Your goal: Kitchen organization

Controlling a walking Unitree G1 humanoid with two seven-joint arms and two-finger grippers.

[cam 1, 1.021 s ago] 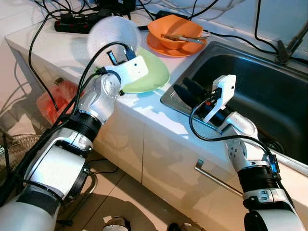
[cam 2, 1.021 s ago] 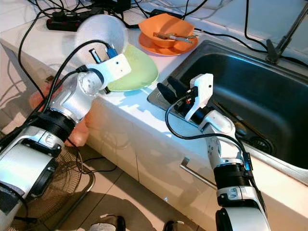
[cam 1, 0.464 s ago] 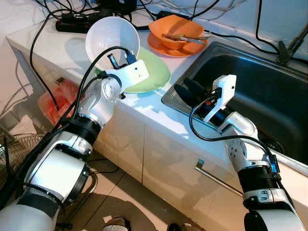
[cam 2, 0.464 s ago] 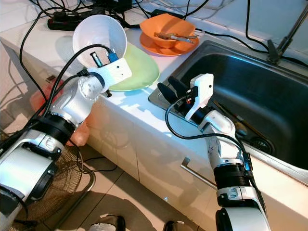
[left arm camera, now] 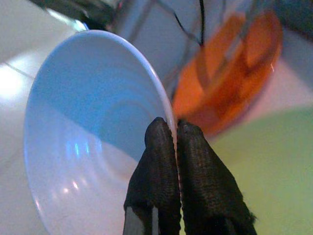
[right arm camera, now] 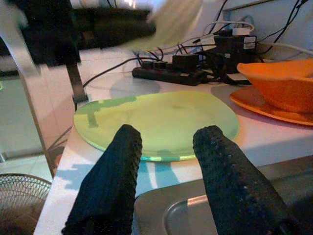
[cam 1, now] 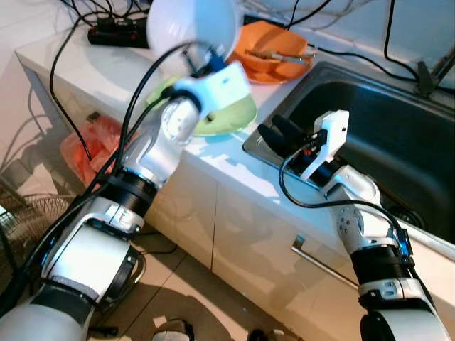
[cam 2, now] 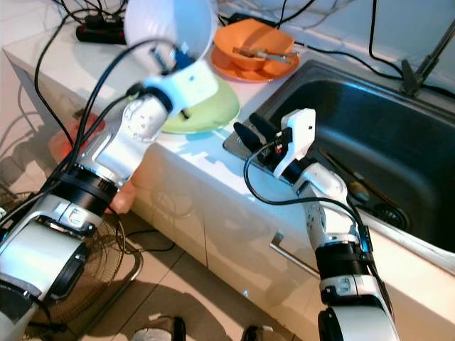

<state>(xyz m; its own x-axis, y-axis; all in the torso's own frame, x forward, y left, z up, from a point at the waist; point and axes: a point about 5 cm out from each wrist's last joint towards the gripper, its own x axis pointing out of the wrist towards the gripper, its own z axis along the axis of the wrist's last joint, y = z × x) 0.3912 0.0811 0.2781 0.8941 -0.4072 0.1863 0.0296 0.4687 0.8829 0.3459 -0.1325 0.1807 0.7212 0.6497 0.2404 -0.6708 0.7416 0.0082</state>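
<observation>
Left gripper pinches white bowl rim — no markings.

Left arm raised over the counter, white bowl held up at its gripper end, blurred, above the green plate. Grip point itself not resolvable here. Orange bowl with utensils sits on an orange plate beside the sink. Right gripper hovers at the sink's near-left corner, fingers apart, holding nothing. Power strip and cables at the counter's back.
</observation>
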